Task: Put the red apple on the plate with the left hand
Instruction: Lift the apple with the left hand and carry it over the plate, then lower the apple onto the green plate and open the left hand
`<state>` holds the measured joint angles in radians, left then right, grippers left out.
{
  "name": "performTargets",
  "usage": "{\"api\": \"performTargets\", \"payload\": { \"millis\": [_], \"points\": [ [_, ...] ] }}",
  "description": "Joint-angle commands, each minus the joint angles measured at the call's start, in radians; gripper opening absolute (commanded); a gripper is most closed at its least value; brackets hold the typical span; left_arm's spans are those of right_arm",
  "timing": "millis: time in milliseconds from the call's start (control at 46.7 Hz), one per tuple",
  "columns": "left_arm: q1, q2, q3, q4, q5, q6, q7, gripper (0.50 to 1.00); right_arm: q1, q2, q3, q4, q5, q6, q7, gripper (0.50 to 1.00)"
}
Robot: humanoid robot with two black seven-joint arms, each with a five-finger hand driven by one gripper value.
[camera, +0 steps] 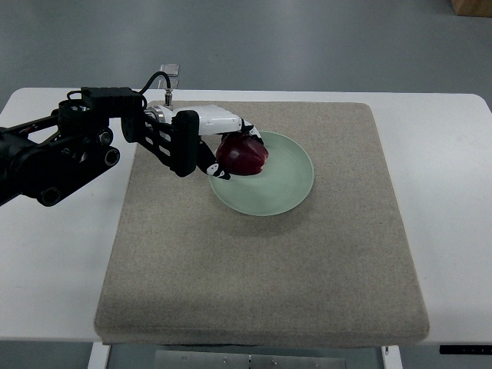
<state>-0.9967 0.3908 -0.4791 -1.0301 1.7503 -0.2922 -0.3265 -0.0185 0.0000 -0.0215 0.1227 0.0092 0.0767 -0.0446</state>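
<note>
1 left hand (219,150) holds apple (242,156) over plate's (288,181) left edge

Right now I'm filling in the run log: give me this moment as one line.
left hand: shut on apple | apple: over plate, left part | contact with plate: cannot tell | right hand: not in view

Floor (307,38): grey, smooth, across the top of the frame
Tabletop (450,192): white, rounded corners
Mat (261,269): beige fabric, square, covering the tabletop's middle
Box (471,7): brown, upper right corner
Light: even, soft
</note>
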Motion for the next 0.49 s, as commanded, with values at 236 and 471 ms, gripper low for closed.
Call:
{"api": "performTargets", "payload": {
  "millis": [236, 471],
  "points": [
    [0.053, -0.02, -0.003, 0.007, -0.018, 0.05, 0.001, 0.906, 0.0, 0.0, 0.0, 0.0, 0.0, 0.0, 0.0, 0.93],
    [0.053, -0.021, -0.01, 0.015, -0.193, 0.054, 0.0, 0.999, 0.0, 0.0, 0.0, 0.0, 0.0, 0.0, 0.0, 0.93]
  ]
}}
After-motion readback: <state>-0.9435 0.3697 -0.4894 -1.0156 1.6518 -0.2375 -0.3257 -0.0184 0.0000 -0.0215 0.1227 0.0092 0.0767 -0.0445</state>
